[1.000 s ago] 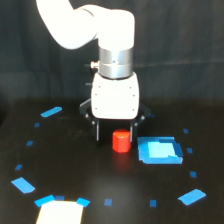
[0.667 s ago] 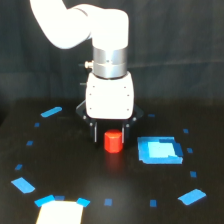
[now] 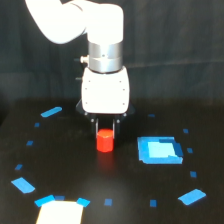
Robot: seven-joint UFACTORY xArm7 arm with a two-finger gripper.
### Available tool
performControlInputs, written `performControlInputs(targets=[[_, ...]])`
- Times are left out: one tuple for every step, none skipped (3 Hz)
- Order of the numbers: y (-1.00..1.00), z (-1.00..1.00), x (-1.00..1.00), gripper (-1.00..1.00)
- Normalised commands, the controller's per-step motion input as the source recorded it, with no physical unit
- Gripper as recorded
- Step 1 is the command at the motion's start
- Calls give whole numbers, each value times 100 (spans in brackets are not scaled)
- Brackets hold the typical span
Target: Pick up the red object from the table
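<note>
gripper (image 3: 105, 131) pointing straight down, fingers either side of red object's top, looks closed on it but contact hard to confirm | red object (image 3: 105, 141) directly under gripper, upright, base on or near black worktop (image 3: 75, 165) | blue square (image 3: 158, 150) off to the exterior view's right of gripper

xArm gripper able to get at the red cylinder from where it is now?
Probably yes. The gripper sits right above the red cylinder, its dark fingers straddling the top. Nothing lies between; the blue square is off to the exterior view's right. Whether the fingers touch it is unclear.
</note>
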Motion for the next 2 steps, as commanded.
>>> performControlInputs(targets=[[-58, 100, 40, -100], [-22, 100, 6, -39]])
